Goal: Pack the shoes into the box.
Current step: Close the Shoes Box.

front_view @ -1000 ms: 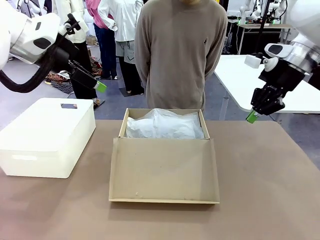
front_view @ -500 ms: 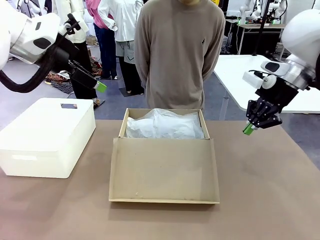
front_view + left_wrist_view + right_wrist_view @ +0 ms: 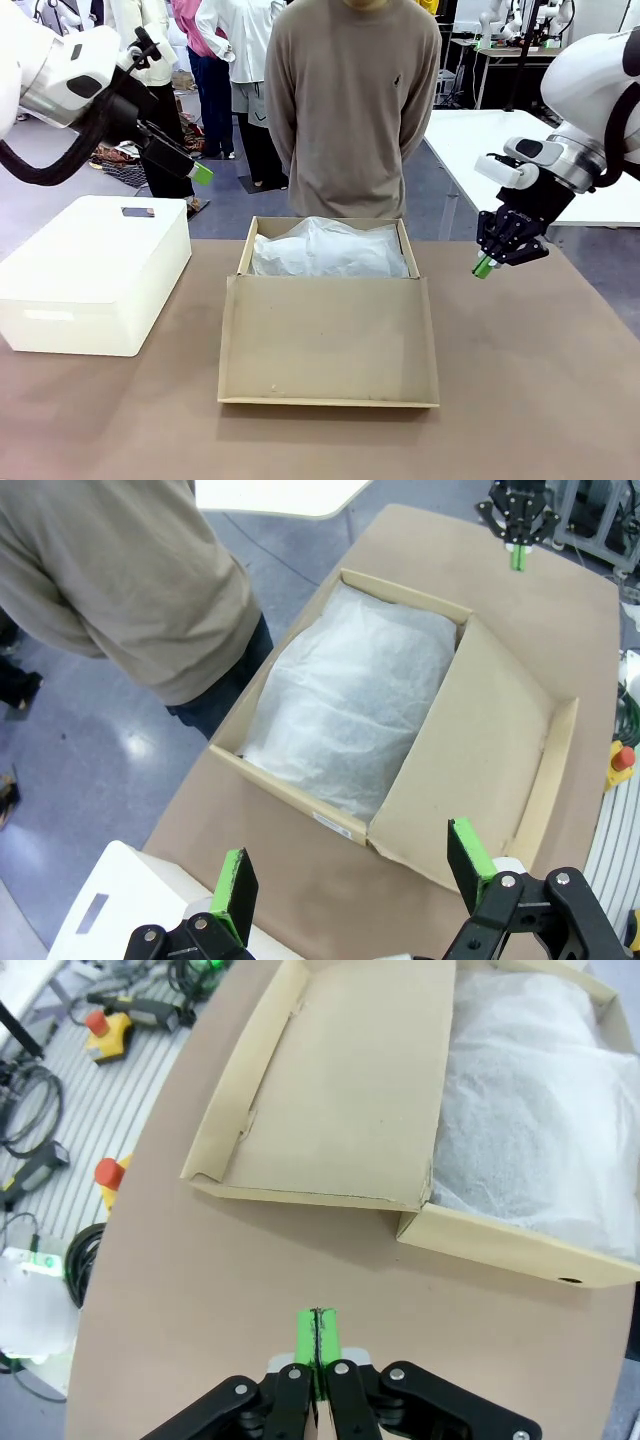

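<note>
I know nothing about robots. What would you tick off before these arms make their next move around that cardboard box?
1. Box open, flap lid lying flat on the table: ok.
2. Room inside for shoes: not ok, tissue paper lies bunched across the whole inside.
3. Shoes already under the paper: cannot tell.
4. Left hand ready to grasp: ok, open and empty.
5. Right hand ready to grasp: not ok, shut on nothing.
6. Person out of the way: ok, standing behind the box with arms behind the back.
</note>
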{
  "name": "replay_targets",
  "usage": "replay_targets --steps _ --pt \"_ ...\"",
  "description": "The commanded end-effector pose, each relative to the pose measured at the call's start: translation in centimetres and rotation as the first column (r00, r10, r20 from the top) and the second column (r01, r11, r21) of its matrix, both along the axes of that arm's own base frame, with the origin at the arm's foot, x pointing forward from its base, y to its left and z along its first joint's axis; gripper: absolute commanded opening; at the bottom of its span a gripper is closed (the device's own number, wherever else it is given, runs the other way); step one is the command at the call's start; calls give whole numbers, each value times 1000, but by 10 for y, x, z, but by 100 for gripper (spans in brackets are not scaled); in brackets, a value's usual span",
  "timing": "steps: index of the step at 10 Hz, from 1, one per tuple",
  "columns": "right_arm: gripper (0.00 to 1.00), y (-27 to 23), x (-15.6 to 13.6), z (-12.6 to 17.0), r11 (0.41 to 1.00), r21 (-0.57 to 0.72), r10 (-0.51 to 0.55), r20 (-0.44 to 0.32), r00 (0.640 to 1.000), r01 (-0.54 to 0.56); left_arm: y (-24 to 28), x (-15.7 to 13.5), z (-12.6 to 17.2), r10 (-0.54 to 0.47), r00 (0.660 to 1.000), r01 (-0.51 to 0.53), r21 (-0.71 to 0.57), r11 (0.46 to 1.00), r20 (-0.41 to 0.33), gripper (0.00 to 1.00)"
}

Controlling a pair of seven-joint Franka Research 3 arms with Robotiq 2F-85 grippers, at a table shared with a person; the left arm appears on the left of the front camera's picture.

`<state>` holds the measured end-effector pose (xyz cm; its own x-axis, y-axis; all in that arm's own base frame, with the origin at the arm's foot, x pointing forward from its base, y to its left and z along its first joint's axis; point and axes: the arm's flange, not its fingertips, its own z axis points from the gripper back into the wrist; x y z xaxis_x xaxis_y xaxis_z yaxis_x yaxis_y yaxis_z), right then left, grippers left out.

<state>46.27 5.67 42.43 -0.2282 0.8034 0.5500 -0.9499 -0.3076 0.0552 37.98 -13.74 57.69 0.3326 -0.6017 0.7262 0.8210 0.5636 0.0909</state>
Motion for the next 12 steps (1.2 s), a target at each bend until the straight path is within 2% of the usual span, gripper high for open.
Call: replay_targets --steps 1,5,7,8,10,12 --pt "0 -1 -6 4 1000 -9 2 19 1000 -2 1 1 0 -19 1000 19 -15 1000 -1 100" --pt "0 0 -1 3 1000 -5 2 8 1000 -2 1 1 0 -19 1000 19 -15 1000 -1 100" --pt "0 2 10 -15 996 48 81 12 997 -81 1 1 0 -19 1000 19 -15 1000 -1 100" --pt "0 2 10 -22 985 67 157 22 987 -158 1 1 0 -19 1000 19 -15 1000 -1 100" --pt "0 4 11 -37 970 54 238 17 971 -239 1 1 0 -19 1000 19 -15 1000 -1 100" --pt "0 12 8 -52 960 91 262 41 964 -265 1 1 0 -19 1000 19 -15 1000 -1 100"
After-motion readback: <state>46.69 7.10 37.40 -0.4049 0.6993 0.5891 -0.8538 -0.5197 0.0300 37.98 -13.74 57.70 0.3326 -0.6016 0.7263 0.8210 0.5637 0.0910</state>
